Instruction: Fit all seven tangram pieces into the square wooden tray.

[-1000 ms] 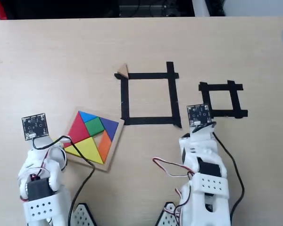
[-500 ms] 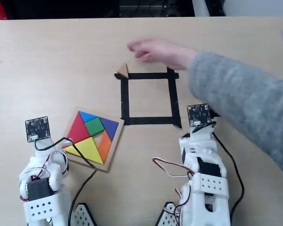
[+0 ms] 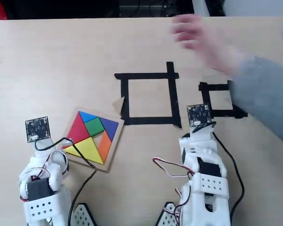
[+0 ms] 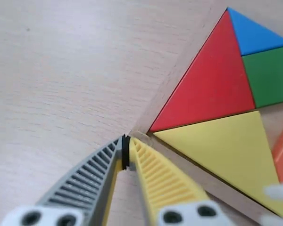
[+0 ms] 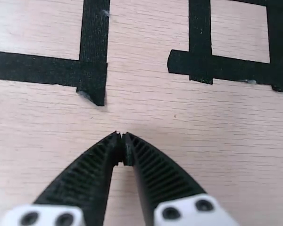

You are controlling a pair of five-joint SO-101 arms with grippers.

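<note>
Tray check: square wooden tray (image 3: 117, 143) holds six coloured pieces, one slot bare. Small tan wooden triangle (image 3: 118, 104) lies on the table (image 3: 47, 56) near its far corner. Left gripper (image 4: 126, 153) and right gripper (image 5: 121, 148) sit closed, empty. I judge pickup comes next, needing opened jaws.

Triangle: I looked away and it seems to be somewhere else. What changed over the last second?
A person's hand reached in, moved the triangle from the big tape square's far left corner to beside its left side, nearer the tray, let go, and is now drawing back. The tray and its six pieces stayed put.
</note>
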